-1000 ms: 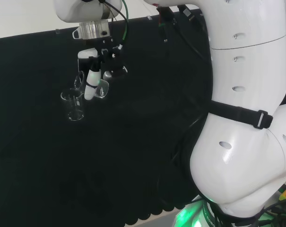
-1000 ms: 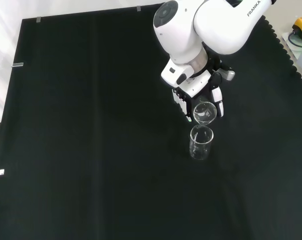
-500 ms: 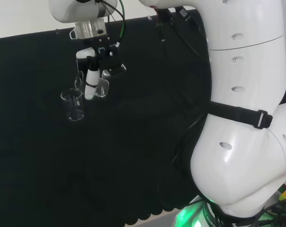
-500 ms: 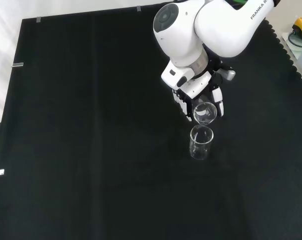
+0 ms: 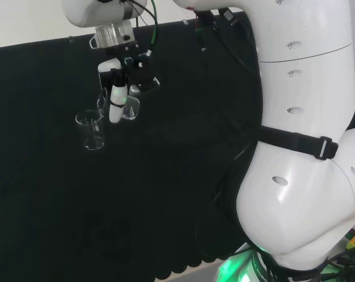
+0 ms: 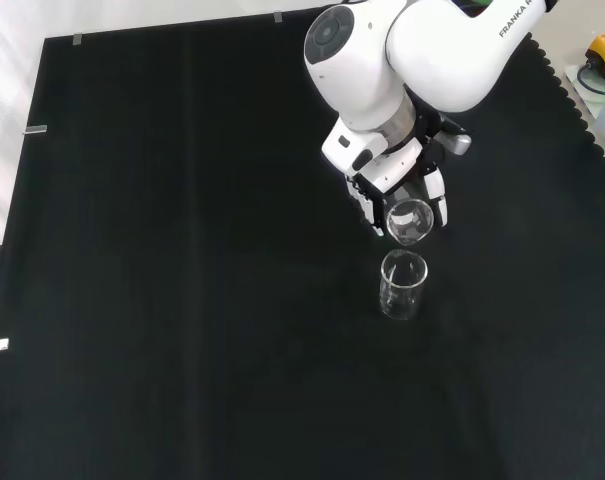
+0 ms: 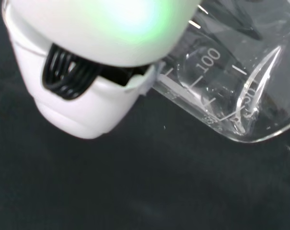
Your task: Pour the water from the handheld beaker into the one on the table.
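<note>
In the front view, nearest the camera, the table beaker (image 6: 403, 285) stands upright on the black cloth (image 6: 182, 250). It is a clear, straight-walled vessel with an open round rim, and whether it holds any water cannot be told. It sits just below the hand (image 6: 422, 195) in that view, close under the held beaker's mouth but not touching it.

Just beyond it, the handheld beaker (image 6: 410, 221) is clear as well, tipped over so that its round mouth faces the camera and leans toward the table beaker. The hand's fingers are curled round its wall, clamping it from behind and from both sides. The wrist view shows this glass close up (image 7: 231, 86), lying on its side past a white fingertip (image 7: 82, 110), with white graduation marks on its wall and a small pool of water gathered near the base.

In the head view the hand (image 5: 119, 88) hangs from the wrist with the tilted beaker (image 5: 129, 107) against its fingers, and the standing beaker (image 5: 93, 130) is below and to the left of it, 1 rim beside the other, slightly apart.
</note>
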